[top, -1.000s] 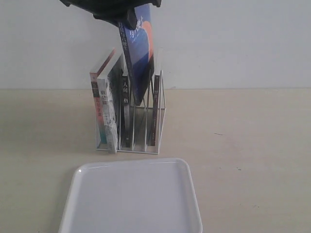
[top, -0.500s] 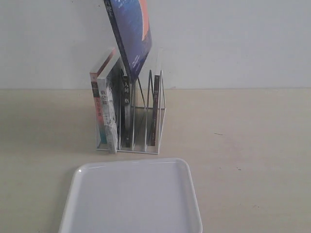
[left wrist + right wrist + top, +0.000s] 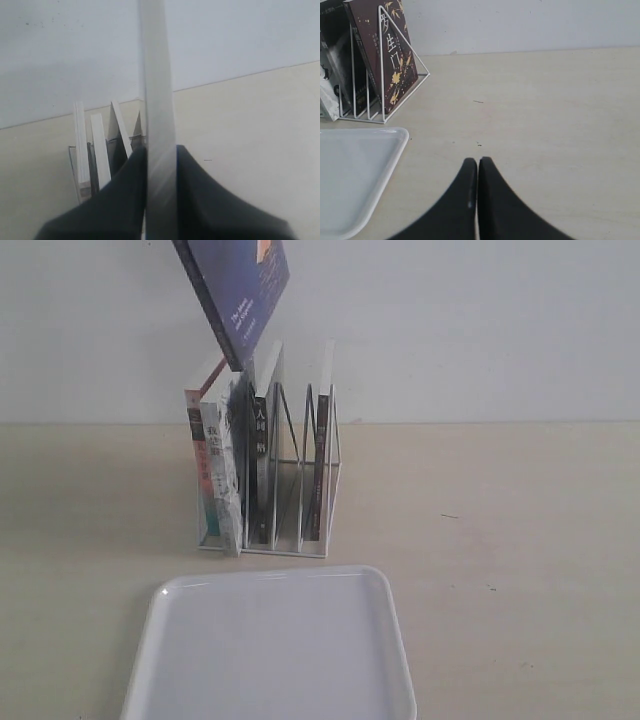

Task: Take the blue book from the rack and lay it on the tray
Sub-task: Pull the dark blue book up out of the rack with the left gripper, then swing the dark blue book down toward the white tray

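Aloft, blue book (image 3: 236, 290) gripped by L claw (image 3: 161, 151), over rack (image 3: 298, 551) (other bks (image 3: 258, 455) inside), R claw (image 3: 478, 162) clenched.

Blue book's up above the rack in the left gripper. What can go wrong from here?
1. The blue book hangs tilted, pinched by the left gripper alone; it may pivot or slip.
2. Its lower corner sits just above the books standing in the rack; a low swing toward the tray might clip them or tip the rack.
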